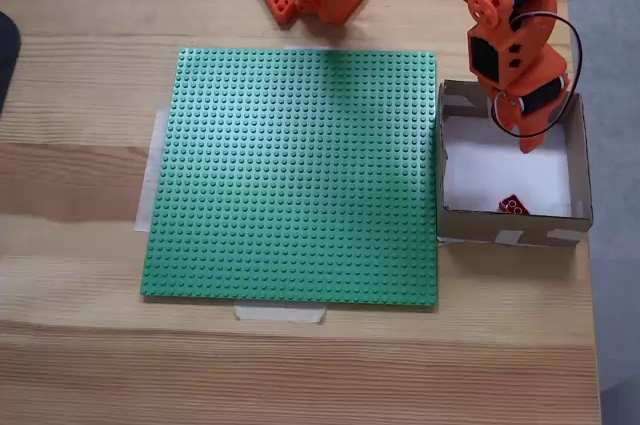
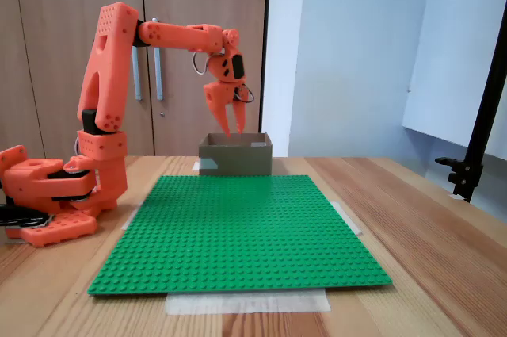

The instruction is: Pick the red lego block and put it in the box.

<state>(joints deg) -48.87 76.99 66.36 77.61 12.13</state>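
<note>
Progress: placing looks done; red lego block (image 1: 512, 206) lies on the white bottom of the box (image 1: 511, 226), by its near wall in the top-down fixed view.
Gripper: gripper (image 2: 235, 127) hangs over the box, jaws parted, nothing between them.
Box: cardboard, right of the green baseplate (image 1: 295, 175) in that top-down view, touching its edge.
Left: judging by this, only lifting the orange arm (image 2: 178, 36) clear.

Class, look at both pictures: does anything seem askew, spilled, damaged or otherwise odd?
Nothing serious. The red lego block lies tilted against the near wall inside the box, not flat. The gripper hangs open above it. The green plate sits flat, taped down.
</note>
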